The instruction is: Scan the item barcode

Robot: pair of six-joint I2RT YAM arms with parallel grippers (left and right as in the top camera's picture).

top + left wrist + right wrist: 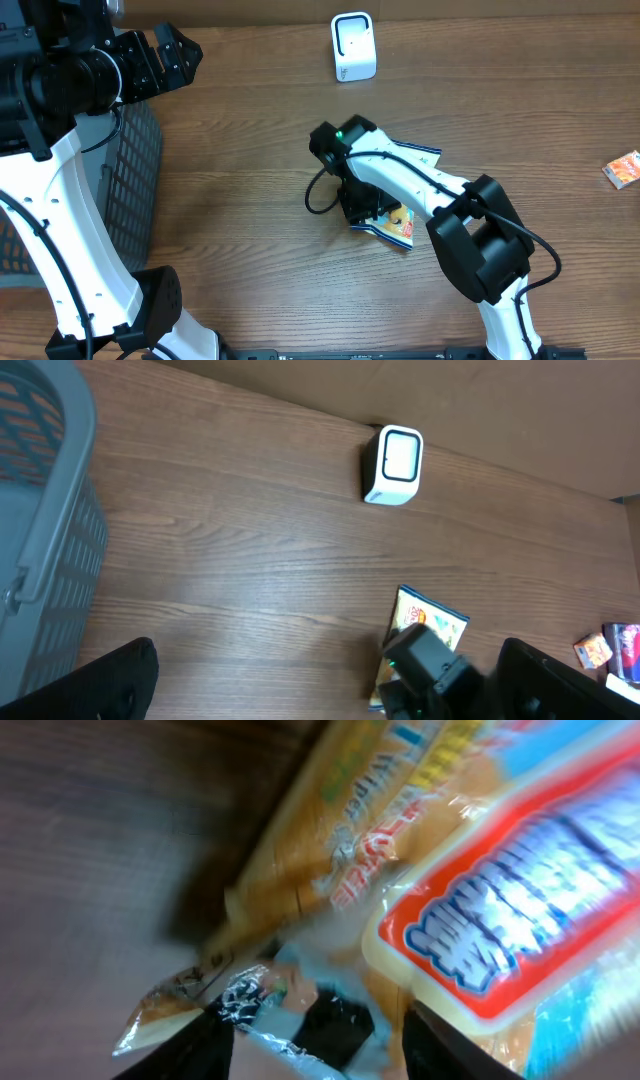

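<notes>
The item is a flat orange and blue snack packet (399, 224) lying mid-table, partly hidden under my right arm. In the right wrist view the packet (480, 890) fills the middle and right of the frame. Its crinkled clear end lies between the two dark fingers of my right gripper (315, 1042), which stand apart on either side of it. From overhead, the right gripper (366, 206) points down onto the packet. The white barcode scanner (353, 46) stands at the table's far edge, also visible in the left wrist view as the scanner (393, 464). My left gripper (172, 58) hangs open at the far left, holding nothing.
A grey slatted basket (136, 180) stands at the left edge, under the left arm. A small orange packet (623, 169) lies at the far right. A black cable loops beside the right gripper.
</notes>
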